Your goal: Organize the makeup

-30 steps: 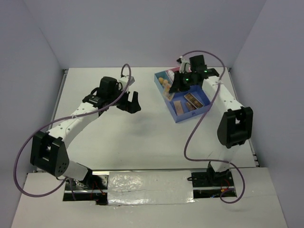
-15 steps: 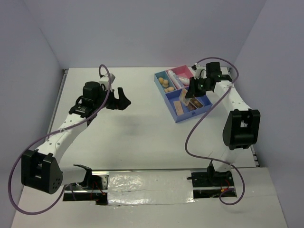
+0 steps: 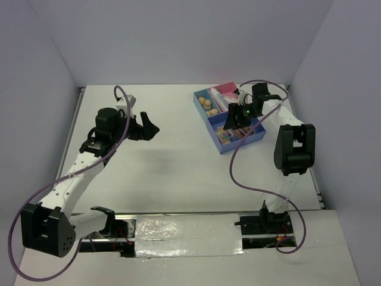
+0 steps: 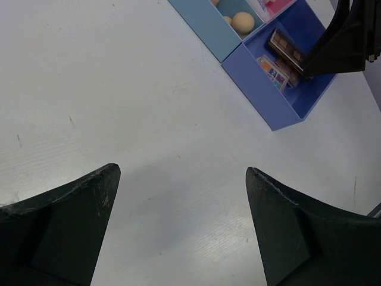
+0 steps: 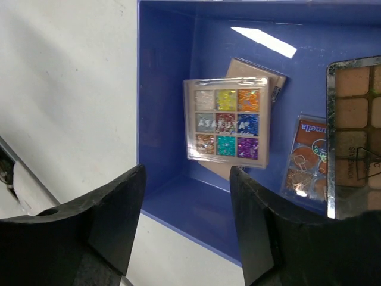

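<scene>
Between your right fingers [image 3: 232,122], which stand spread with nothing held, the multicolour palette [image 5: 228,122] lies flat in the dark blue compartment of the tray [image 5: 161,89], at the upper right of the top view. It is close to square, so it has no clear long axis. Its printed middle row reads level across the right wrist view, and its edges sit slightly turned from the compartment walls. It rests on a tan palette [image 5: 253,71], of which only the upper right corner and a bit of the lower edge show. Just to its right lies an orange-printed pack [image 5: 306,152]. At the frame's right edge the brown-gold palette [image 5: 357,137] runs lengthwise up and down the frame.

Half a second ago the tan palette lay uncovered in the top view; now the multicolour one covers it, and your right fingers sit a little lower and further left. Your left fingers [image 3: 150,128] are spread and empty too, over bare surface [image 4: 149,89] at centre left, and they have drawn leftward over the last second.

Beyond, the sponges [image 3: 208,105] sit in the light blue compartment. The white bottle [image 3: 216,94] lies in the pink compartment, next to its divider with the light blue one. Your right arm hides much of the dark blue compartment from above.
</scene>
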`<state>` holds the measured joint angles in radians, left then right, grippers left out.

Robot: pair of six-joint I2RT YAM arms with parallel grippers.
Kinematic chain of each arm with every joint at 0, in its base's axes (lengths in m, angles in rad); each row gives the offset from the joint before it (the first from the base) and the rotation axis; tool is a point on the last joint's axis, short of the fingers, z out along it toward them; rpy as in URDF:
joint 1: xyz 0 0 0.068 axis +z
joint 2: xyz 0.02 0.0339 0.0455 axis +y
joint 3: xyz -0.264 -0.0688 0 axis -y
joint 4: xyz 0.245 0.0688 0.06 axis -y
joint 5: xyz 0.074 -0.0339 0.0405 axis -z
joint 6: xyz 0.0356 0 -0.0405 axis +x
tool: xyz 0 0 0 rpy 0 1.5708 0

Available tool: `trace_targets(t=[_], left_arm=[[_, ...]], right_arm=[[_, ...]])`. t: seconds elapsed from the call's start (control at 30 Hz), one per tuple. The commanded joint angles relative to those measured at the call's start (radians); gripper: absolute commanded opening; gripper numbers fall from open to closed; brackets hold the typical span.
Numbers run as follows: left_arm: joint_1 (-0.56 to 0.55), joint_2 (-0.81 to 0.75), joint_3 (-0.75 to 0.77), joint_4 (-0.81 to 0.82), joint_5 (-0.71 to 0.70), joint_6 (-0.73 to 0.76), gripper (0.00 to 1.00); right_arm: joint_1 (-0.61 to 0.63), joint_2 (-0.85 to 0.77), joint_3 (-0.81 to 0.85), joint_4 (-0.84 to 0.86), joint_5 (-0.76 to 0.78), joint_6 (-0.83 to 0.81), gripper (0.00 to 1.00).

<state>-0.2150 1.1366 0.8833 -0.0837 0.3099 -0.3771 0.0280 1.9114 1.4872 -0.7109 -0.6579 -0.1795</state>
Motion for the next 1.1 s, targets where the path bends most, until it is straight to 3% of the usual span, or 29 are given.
trace_targets(t=[0.0, 0.1, 0.2, 0.23, 0.4, 0.67, 0.87, 1.07], left_arm=[[0.016, -0.050, 0.005, 0.059, -0.011, -0.031, 0.99], [0.028, -0.060, 0.017, 0.059, -0.014, -0.037, 0.99], [0.042, -0.055, 0.031, 0.061, 0.000, -0.048, 0.99], [0.046, -0.052, 0.032, 0.062, 0.006, -0.051, 0.99], [0.065, -0.035, 0.065, 0.076, 0.067, -0.098, 0.99], [0.069, -0.037, 0.186, 0.039, 0.080, -0.066, 0.99], [0.075, -0.043, 0.227, -0.005, 0.070, -0.054, 0.99], [0.077, -0.069, 0.233, -0.008, 0.061, -0.077, 0.99]], right_arm=[[-0.013, -0.049, 0.042, -0.009, 0.018, -0.021, 0.68], [-0.017, -0.100, 0.054, -0.027, 0.050, -0.047, 0.73], [-0.016, -0.187, 0.064, -0.039, 0.101, -0.095, 0.84], [-0.014, -0.231, 0.077, -0.044, 0.124, -0.107, 0.99], [0.004, -0.360, 0.136, -0.090, 0.179, -0.176, 0.99], [0.029, -0.529, 0.137, -0.027, 0.409, -0.182, 1.00], [0.029, -0.669, 0.124, -0.024, 0.267, -0.238, 1.00], [0.026, -0.772, 0.050, 0.043, 0.213, -0.137, 1.00]])
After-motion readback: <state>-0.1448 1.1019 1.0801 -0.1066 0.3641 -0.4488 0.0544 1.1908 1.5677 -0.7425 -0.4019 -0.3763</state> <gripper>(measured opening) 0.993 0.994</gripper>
